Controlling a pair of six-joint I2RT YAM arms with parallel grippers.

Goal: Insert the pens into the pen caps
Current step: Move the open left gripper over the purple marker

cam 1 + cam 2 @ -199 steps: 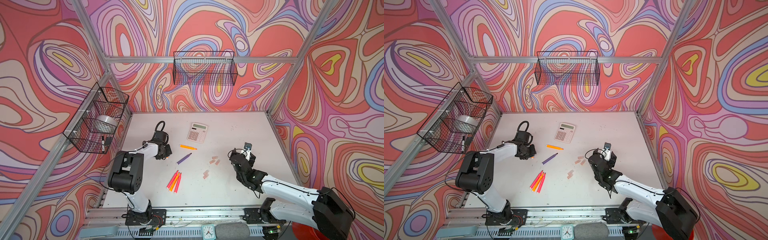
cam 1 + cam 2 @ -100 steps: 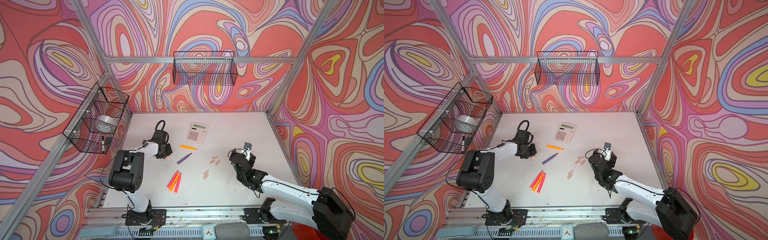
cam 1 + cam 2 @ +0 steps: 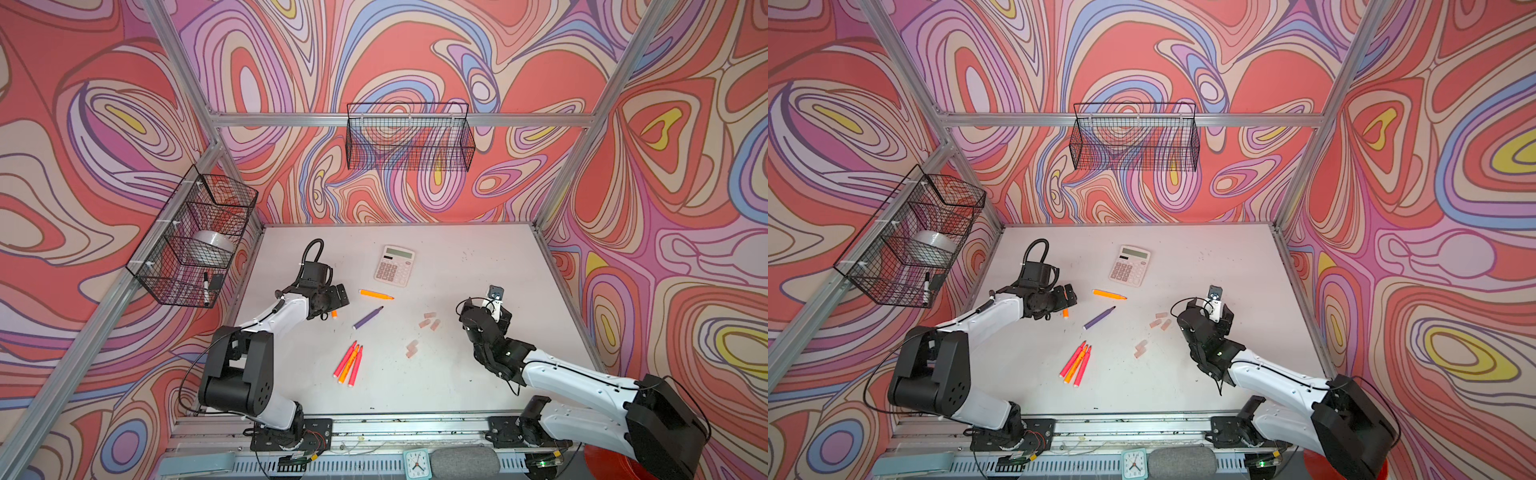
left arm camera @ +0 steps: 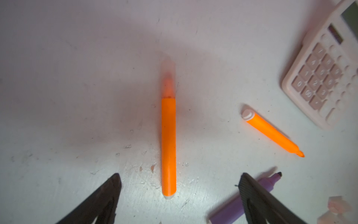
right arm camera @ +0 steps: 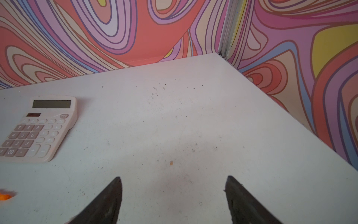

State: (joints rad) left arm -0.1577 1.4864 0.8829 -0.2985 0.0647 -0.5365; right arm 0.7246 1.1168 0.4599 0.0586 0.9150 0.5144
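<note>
A pale calculator on the table carries the only legible writing. In the right wrist view its keys read 7 8 9, 4 5 6 and 1 2 3 in rows, with 0 and 00 along the lowest row, an "ON/AC" key under the display and an "MU" key at the side. The left wrist view shows the calculator blurred, with only 0, 2 and 8 readable. The numerals on the small clock are too small to read.

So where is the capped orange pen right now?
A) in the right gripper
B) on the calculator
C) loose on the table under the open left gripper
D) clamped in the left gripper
C: the capped orange pen lies flat on the table, the left gripper open and not touching it.
</note>
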